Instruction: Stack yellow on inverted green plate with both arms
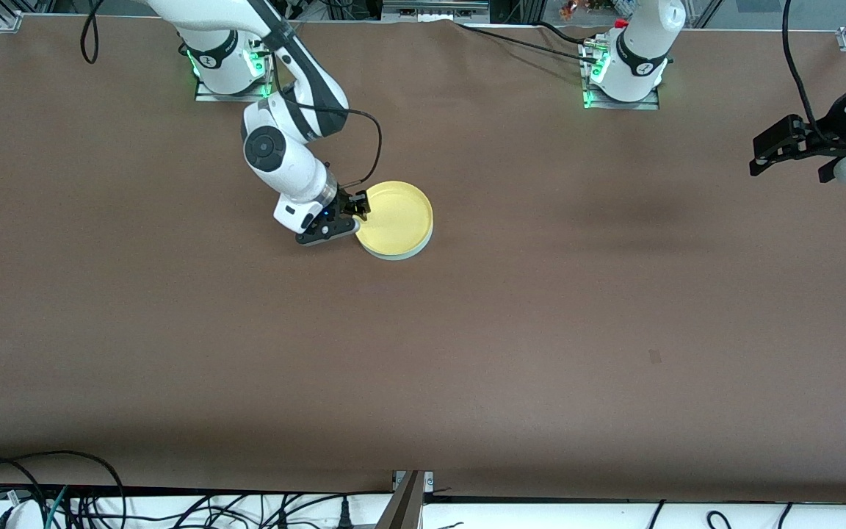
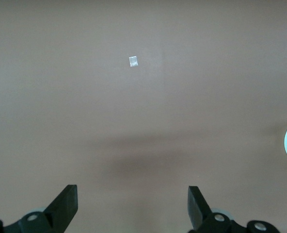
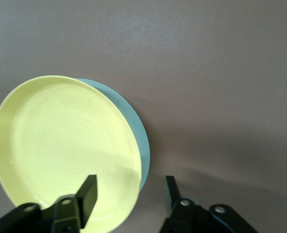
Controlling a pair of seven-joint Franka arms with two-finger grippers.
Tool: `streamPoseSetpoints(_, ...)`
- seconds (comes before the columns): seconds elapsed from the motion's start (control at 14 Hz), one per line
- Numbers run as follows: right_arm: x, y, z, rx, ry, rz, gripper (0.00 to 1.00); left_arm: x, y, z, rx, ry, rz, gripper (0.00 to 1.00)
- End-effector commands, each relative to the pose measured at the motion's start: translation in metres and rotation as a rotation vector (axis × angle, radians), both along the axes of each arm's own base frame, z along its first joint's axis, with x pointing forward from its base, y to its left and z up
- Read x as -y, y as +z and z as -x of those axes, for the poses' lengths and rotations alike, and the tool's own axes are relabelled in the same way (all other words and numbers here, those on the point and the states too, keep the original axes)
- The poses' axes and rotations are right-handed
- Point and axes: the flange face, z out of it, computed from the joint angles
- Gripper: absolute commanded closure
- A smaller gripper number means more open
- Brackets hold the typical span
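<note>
We start at the right gripper [image 1: 353,213], low at the rim of the yellow plate [image 1: 396,215], and in the right wrist view its two fingers [image 3: 87,196] stand parted, one over the plate's edge and one outside it, with nothing pinched between them. We count one yellow plate, sitting open side up, and one green plate [image 3: 136,131] directly under it, showing only as a pale crescent past the yellow rim. Both are round, so we see no long axis; the stack lies flat on the brown table [image 1: 467,330], near the middle from left to right and well out from the right arm's base. Moving out, the left gripper [image 1: 775,150] hangs over the left arm's end of the table, well apart from the stack, jaws wide open and empty, that arm waiting.
</note>
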Motion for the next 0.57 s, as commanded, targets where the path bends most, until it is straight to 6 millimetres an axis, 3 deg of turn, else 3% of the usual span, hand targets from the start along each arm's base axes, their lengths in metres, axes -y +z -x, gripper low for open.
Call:
streamPoseSetpoints(0.0,0.059,0.081,-0.03,-0.045,-0.056,0.011,0.0,-0.002,0.005,-0.004,0.01,-0.012,0.006,0.0)
streamPoseSetpoints(0.29,0.138,0.179,-0.085,-0.075,-0.068,0.158,0.0,-0.002,0.005,-0.004,0.009,-0.01,0.006,0.0)
streamPoseSetpoints(0.5,0.192,0.246,-0.113,-0.064,-0.102,0.245,0.0,-0.002,0.005,-0.004,0.009,-0.01,0.006,0.0)
